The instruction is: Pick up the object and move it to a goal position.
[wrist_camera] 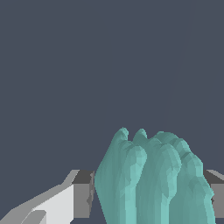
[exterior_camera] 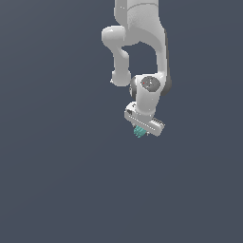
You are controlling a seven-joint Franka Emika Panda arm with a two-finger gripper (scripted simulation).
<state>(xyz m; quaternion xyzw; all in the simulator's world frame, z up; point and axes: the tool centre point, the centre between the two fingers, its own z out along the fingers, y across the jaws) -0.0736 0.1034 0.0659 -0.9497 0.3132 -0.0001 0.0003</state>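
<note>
The white arm (exterior_camera: 142, 42) reaches down from the top of the exterior view, wrist bent, and the tool (exterior_camera: 140, 131) hangs at its lower end, roughly in the middle of the picture. Peeking out from under the tool's pale bar is the object (exterior_camera: 138, 131), a small teal-green ridged piece, tucked against the underside toward the exterior view's left end of that bar. All around is plain dark grey-blue; no edge or surface line shows, so whether the object is lifted clear of anything or resting, I cannot tell.

Over to the wrist view, and the object (wrist_camera: 151, 179) fills the foreground: rounded teal fins side by side, standing up between the two fingers. One grey finger pad (wrist_camera: 83, 194) sits right against one flank, the other pad (wrist_camera: 216, 192) against the opposite flank. The tool (wrist_camera: 150, 194) is clamped on the object, with no gap visible on either side.
</note>
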